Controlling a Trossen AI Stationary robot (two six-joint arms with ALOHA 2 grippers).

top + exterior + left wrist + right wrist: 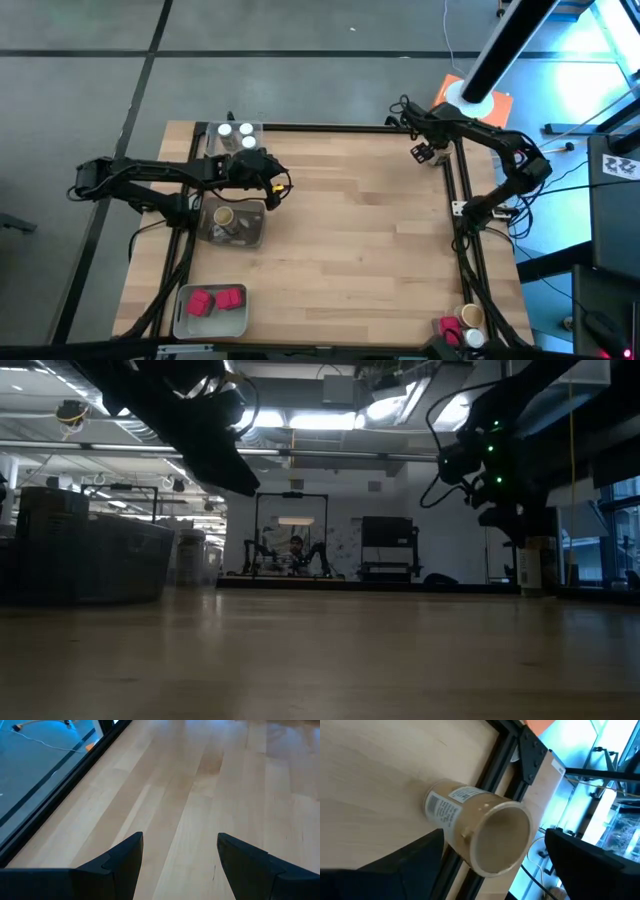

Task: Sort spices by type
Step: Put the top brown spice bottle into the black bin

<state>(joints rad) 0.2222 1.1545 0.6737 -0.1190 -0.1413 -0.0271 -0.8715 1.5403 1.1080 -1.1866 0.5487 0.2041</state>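
Note:
My right gripper [424,152] hangs over the table's far right corner, open. In the right wrist view a round tan cup [475,832] is between its fingers [492,834], open mouth toward the camera, its base on the wood beside the black rail; a gap shows at one finger. My left gripper [268,172] is open and empty [180,840] over bare wood near the left trays. White-lidded jars [235,131] stand in the far tray, a tan-lidded jar [224,216] in the middle tray and red boxes [215,301] in the near tray. A red, a tan-lidded and a white-lidded container [460,326] stand at the near right corner.
The three trays line the table's left side: far [257,127], middle [256,236] and near [184,325]. A black rail [461,215] runs along the right edge. Bare wood fills the table's middle [350,230]. In the low view a tray [80,555] stands at the left.

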